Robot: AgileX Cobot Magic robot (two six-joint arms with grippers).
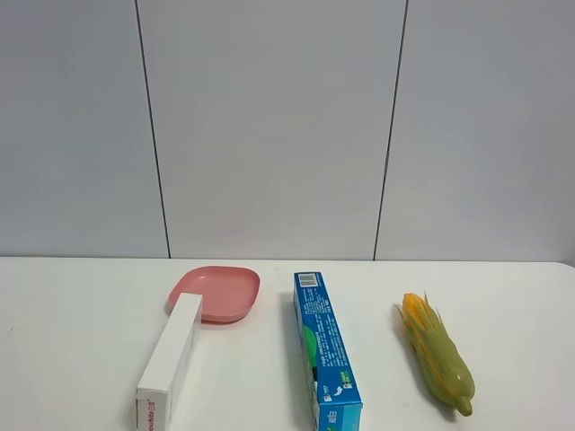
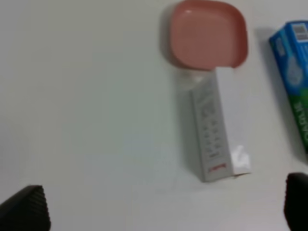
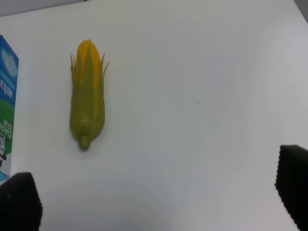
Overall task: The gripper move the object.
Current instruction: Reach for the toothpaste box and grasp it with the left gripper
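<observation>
The long blue box (image 1: 325, 350) with green patches and a barcode end lies on the white table, running from the middle toward the front edge. Its edge shows in the left wrist view (image 2: 294, 72) and the right wrist view (image 3: 7, 110). No arm shows in the exterior high view. My left gripper (image 2: 163, 211) is open, fingertips (image 2: 26, 209) far apart, held above the table near the white box. My right gripper (image 3: 159, 202) is open, fingertips (image 3: 19, 202) far apart, above bare table beside the corn cob. Neither holds anything.
A plain long white box (image 1: 171, 357) lies left of the blue box, its far end on the table just in front of a pink plate (image 1: 220, 292). A green-yellow corn cob (image 1: 436, 355) lies right of the blue box. The table ends at a grey panelled wall (image 1: 269, 126).
</observation>
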